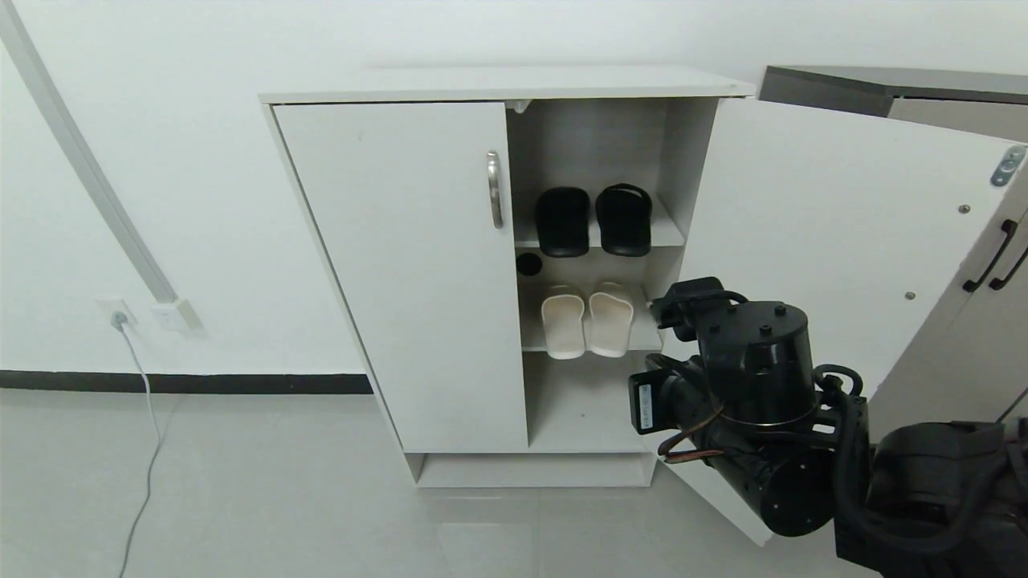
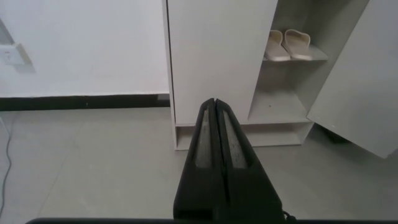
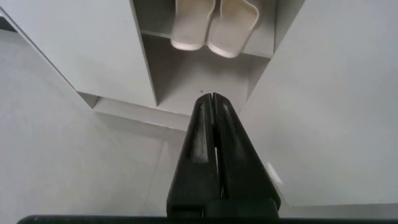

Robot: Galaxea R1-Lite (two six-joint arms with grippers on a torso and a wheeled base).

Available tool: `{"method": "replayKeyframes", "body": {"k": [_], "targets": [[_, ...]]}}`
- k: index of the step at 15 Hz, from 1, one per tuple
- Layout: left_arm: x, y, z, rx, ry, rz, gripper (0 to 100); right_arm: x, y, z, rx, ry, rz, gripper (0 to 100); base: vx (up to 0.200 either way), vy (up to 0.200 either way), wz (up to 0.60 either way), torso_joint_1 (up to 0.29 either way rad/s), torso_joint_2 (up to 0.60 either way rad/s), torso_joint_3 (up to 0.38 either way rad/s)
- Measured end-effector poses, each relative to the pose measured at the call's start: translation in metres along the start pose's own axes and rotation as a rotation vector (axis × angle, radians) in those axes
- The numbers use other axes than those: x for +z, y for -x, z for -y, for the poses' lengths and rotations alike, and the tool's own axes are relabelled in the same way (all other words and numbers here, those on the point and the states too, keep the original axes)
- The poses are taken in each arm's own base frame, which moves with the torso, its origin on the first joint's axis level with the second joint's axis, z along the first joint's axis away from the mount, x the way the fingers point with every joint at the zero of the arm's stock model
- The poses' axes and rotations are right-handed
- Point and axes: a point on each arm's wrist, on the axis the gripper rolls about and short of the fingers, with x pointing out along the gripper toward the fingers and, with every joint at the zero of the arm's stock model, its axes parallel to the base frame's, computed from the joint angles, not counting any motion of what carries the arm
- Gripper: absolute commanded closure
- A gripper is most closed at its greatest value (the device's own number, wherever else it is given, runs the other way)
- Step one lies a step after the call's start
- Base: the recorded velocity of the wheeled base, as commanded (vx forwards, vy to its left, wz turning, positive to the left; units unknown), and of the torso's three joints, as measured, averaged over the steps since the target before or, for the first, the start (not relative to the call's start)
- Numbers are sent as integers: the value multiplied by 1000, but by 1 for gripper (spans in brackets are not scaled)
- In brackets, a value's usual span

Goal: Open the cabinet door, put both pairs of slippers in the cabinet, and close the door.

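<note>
Cabinet [image 1: 506, 80] stands dead centre in your head view, backed against the white wall. Its left door [image 1: 401, 273] is shut, with a metal handle [image 1: 495, 190] on its 3 o'clock edge. Its right door [image 1: 819, 225] is swung wide open toward 3 o'clock.

Both pairs are already inside. Black slippers [image 1: 562, 222] sit side by side on the upper shelf. White slippers [image 1: 564, 324] sit side by side on the shelf below, at 6 o'clock from the black pair. Bottom compartment [image 1: 578, 409] has nothing on its floor.

Your right arm [image 1: 755, 377] is at 4 o'clock in the head view, in front of the open door's lower part. I can't tell whether it touches the door. Right gripper [image 3: 212, 99] has its fingers pressed together, pinching nothing. It points at the bottom compartment, under the white pair, with the open door just beside it.

Left gripper [image 2: 214, 106] also has its fingers pressed together and nothing between them. It hangs over the floor, well apart from the cabinet, facing the shut door's base.

Wall socket [image 1: 119, 315] with a cable [image 1: 148, 449] is at 9 o'clock. A second cabinet [image 1: 996, 265] with black handles is at 3 o'clock, behind the open door.
</note>
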Motion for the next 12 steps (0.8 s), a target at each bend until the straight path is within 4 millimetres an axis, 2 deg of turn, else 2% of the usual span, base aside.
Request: {"method": "replayKeyframes", "body": {"k": [5, 12], "targets": [[0, 0, 0, 0, -1, -3, 100, 0, 0, 0, 0, 1, -2, 100, 0, 0, 0, 44, -466, -369], [0, 0, 0, -1, -1, -3, 100, 1, -1, 1, 1, -2, 0, 100, 0, 0, 0, 125, -462, -342]]}}
